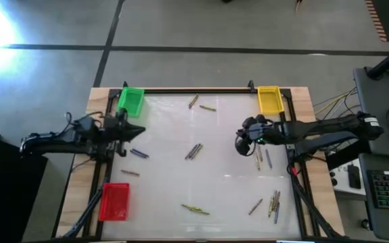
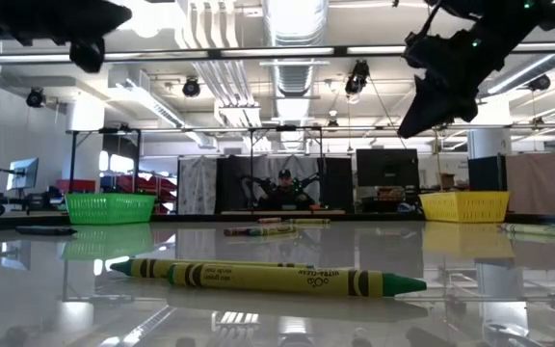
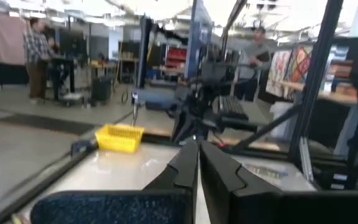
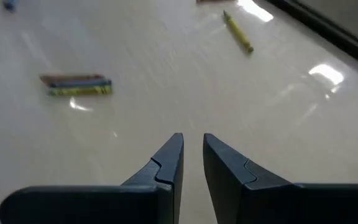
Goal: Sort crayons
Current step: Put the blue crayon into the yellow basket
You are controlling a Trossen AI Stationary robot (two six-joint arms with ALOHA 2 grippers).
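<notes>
Sorting has barely begun, by my reckoning: the crayons [image 1: 194, 151] lie scattered over the bench [image 1: 167, 182], singly and in small clusters, and I can't make out any in the green bin [image 1: 131, 100], yellow bin [image 1: 269, 98] or red bin [image 1: 115, 201]. My right claw [image 4: 192, 163] hangs above the bench by a cluster, fingers a sliver apart, holding nothing. My left claw [image 3: 197, 163], near the green bin, is pinched together and empty. The nearest crayon's label print is too small to read.
</notes>
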